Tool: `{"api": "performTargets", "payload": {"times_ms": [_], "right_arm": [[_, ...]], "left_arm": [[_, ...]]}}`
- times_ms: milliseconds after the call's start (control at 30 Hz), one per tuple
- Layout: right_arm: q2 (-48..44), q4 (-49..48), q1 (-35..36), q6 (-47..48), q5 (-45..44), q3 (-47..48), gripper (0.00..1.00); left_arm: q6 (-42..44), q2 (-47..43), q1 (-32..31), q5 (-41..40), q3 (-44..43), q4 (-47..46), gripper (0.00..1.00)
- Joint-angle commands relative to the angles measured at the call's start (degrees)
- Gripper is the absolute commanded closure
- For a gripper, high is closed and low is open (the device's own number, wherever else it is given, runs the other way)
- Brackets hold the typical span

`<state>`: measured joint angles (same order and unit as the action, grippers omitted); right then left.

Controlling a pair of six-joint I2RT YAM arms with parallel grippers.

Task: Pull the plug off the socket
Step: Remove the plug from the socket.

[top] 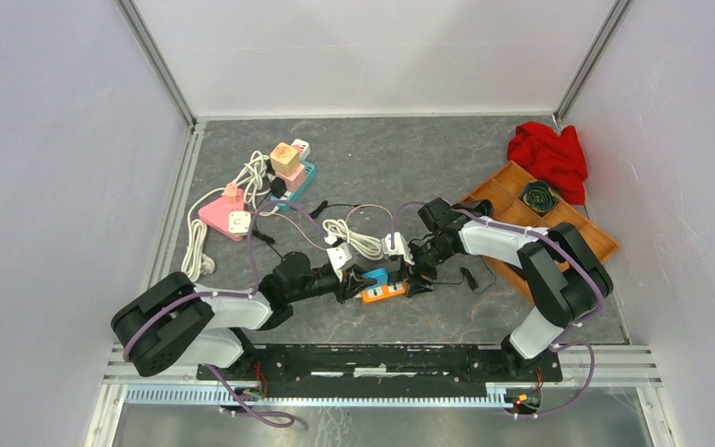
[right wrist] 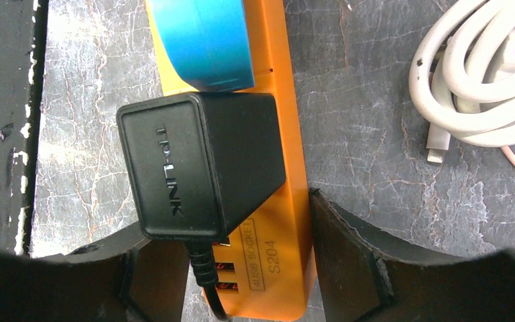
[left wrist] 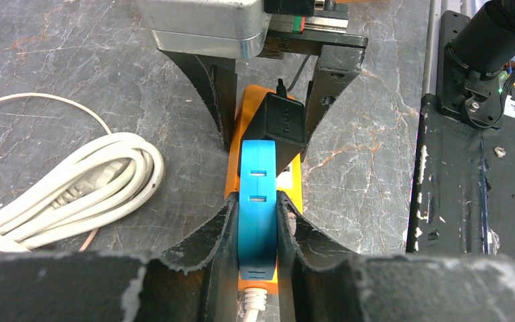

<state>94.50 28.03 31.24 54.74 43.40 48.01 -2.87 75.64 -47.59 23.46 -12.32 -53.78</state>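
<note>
An orange socket strip lies on the grey table between my two arms. A blue plug and a black TP-LINK plug both sit in it, side by side. My left gripper is shut on the blue plug, one finger pressed to each side. My right gripper straddles the strip's USB end and is shut on it. Its right finger touches the orange edge, and the black plug hides the tip of its left finger. In the left wrist view the black plug stands between the right gripper's fingers.
A coiled white cable lies just behind the strip. A pink power strip and a teal one with a wooden block sit at the back left. A wooden tray and a red cloth are at the right. The black base rail runs along the near side.
</note>
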Motion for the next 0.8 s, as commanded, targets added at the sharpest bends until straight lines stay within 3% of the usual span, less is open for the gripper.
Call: {"api": "performTargets", "payload": {"times_ms": [0,300,767], "right_arm": [[2.4,0.5,0.2,-2.3,-5.9,0.8,1.0],[3.5,0.4,0.6,-3.1,-7.6,1.1,0.99],[4.4,0.5,0.9,-4.0,-8.8,1.5,1.0]], "left_arm": [[3.9,-2.9,-1.8,1.6,-2.9,1.8,0.98],[6.5,-5.9,-3.6,-1.8,-4.1,7.9,0.98],[-2.4,-4.6,-3.5,0.1,-0.9,0.5,0.98]]}}
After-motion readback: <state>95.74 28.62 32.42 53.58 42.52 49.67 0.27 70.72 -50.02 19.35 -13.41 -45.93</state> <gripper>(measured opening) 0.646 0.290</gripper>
